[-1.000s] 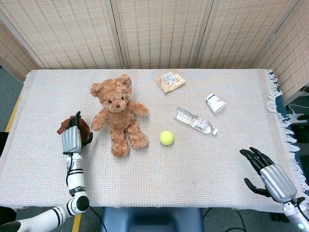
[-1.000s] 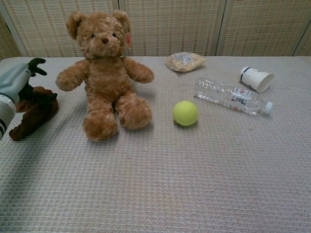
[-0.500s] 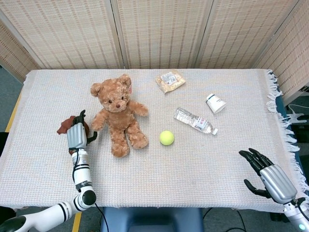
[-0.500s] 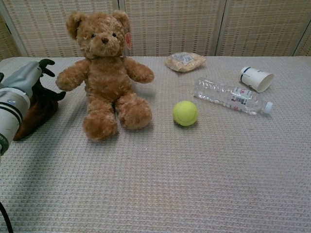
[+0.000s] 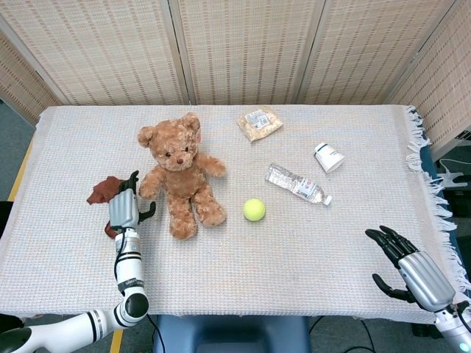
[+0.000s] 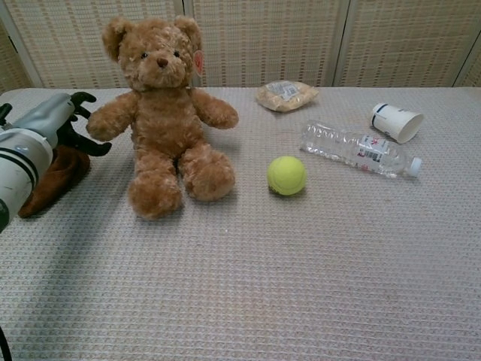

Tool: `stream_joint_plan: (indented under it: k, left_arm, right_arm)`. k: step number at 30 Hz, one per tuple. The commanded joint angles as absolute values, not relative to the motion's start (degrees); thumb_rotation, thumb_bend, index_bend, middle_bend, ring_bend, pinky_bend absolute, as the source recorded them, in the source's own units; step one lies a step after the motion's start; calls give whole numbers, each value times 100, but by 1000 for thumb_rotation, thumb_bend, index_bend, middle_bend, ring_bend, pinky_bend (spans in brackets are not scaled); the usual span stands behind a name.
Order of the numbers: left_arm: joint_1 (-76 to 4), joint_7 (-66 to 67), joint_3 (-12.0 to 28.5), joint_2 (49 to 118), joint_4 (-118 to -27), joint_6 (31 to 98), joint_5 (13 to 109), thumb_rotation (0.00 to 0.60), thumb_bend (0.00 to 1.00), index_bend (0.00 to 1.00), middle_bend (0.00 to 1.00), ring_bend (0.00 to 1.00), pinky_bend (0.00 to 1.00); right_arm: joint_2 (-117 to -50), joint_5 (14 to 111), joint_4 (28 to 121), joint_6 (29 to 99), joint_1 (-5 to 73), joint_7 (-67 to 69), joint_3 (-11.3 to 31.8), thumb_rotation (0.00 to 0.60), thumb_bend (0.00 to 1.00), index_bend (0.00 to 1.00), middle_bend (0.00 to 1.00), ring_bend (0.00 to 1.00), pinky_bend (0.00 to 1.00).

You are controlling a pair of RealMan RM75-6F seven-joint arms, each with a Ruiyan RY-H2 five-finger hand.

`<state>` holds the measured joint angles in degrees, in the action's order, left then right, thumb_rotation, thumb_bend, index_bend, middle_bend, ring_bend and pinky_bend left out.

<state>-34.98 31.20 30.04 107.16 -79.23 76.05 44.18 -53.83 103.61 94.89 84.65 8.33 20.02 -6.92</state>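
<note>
Where left hand hovers, brown cloth lies beneath.

Robot test bench in a lab: woven folding screens are closing off the far side, a grey cloth-covered table is carrying unrelated props: teddy bear, tennis ball, water bottle.

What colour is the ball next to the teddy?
The ball is yellow-green, clearest in the chest view.
</note>
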Motion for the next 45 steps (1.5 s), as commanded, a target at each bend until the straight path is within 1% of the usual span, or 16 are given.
stream_joint_plan:
  k: [1,7,13,16,22,24,26,29,32,36,42,45]
  left_arm:
    - [-3556,3215,3010,10692,-8094,7663,4369,600,334,51,141,103,292]
    - [-3748,3479,3129,10775,-8335,7785,4047,600,339,7,116,103,291]
    - [-3885,3525,3173,10802,-8439,7872,3950,600,334,0,109,103,292]
    - [-3936,3474,3163,10861,-8334,7964,3985,600,334,30,153,123,298]
    - [-4005,3291,3141,11035,-7959,8151,4100,600,333,172,324,245,320]
    - [-4046,3226,3162,11125,-7758,8260,4167,600,339,229,394,306,332]
    - [-4074,3173,3169,11179,-7621,8309,4219,600,340,260,436,341,349]
    - [-4107,3102,3182,11232,-7451,8348,4285,600,344,275,463,364,374]
    - [-4147,3019,3168,11266,-7287,8413,4438,600,348,283,475,377,378]
    - [-4165,2693,3050,11359,-6966,8562,4843,600,350,285,477,380,386]
    - [-4054,2833,3009,11331,-7053,8226,4555,600,353,291,483,380,386]
    - [-4042,2833,3018,11311,-7070,8186,4545,600,351,294,485,380,386]
  right_arm:
    - [-5366,10388,9492,8489,829,2039,-705,600,296,2,79,0,165]
    - [-5323,10407,9493,8533,830,2159,-715,600,295,2,79,0,165]
    - [-5303,10405,9492,8570,826,2219,-710,600,295,2,79,0,165]
    - [-5300,10418,9491,8564,825,2213,-721,600,295,2,79,0,165]
    - [-5307,10397,9489,8520,837,2173,-719,600,296,2,79,0,165]
    - [-5312,10380,9494,8501,840,2145,-715,600,296,2,79,0,165]
    - [-5316,10375,9495,8488,842,2131,-717,600,295,2,79,0,165]
    - [-5325,10362,9491,8474,844,2106,-712,600,295,3,79,0,165]
    - [-5329,10352,9494,8458,845,2082,-712,600,295,3,79,0,165]
    - [-5331,10354,9498,8440,848,2062,-718,600,295,3,79,0,165]
    - [-5338,10349,9502,8418,853,2049,-722,600,295,3,79,0,165]
    - [-5337,10346,9504,8417,854,2046,-722,600,295,3,79,0,165]
